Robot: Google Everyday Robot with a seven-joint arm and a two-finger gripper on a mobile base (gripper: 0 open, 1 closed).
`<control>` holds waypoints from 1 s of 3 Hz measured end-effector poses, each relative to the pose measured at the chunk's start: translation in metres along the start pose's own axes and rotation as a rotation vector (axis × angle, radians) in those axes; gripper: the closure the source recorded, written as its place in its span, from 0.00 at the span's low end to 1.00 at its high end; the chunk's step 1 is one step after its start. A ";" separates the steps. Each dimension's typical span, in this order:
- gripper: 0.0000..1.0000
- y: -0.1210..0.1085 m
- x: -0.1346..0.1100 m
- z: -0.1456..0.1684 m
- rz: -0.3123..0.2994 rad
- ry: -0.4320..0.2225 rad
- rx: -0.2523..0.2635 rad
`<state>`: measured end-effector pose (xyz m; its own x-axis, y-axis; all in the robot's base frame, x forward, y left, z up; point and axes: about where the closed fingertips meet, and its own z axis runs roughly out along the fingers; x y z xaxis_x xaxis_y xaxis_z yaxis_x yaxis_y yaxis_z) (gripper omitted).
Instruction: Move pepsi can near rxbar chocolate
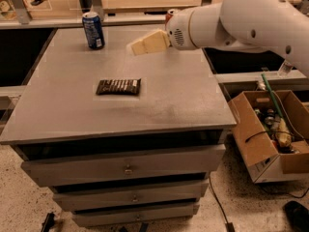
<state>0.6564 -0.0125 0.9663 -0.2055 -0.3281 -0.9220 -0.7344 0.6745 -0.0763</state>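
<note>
**Gripper hung over the table's back half, apart from the pepsi can**

Nearest you were the grey drawers (128,169) under the front edge of the table (183,105). An open cardboard box (251,151) of odds and ends sat on the floor to their right.

Moving back, you had the rxbar chocolate (118,86) lying flat a little left of the table's middle, its long side running left to right.

Beyond it, the gripper (135,46) reached in from the right on the white arm (251,18) and pointed left, above the back half of the table. You could not tell whether it was spread or pressed together, and nothing showed in its grasp.

Farther back and to the left, the pepsi can (93,30) stood upright near the back left corner. It was clear of the gripper and well apart from the rxbar chocolate.

At the back edge, you saw only the top of an orange-red can (170,12) behind the arm's wrist.
</note>
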 end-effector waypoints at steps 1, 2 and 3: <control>0.00 -0.009 -0.003 0.028 -0.030 0.033 -0.054; 0.00 -0.011 -0.013 0.055 -0.075 0.046 -0.122; 0.00 -0.011 -0.021 0.079 -0.104 0.041 -0.211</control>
<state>0.7194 0.0393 0.9562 -0.1443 -0.4182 -0.8968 -0.8709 0.4840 -0.0856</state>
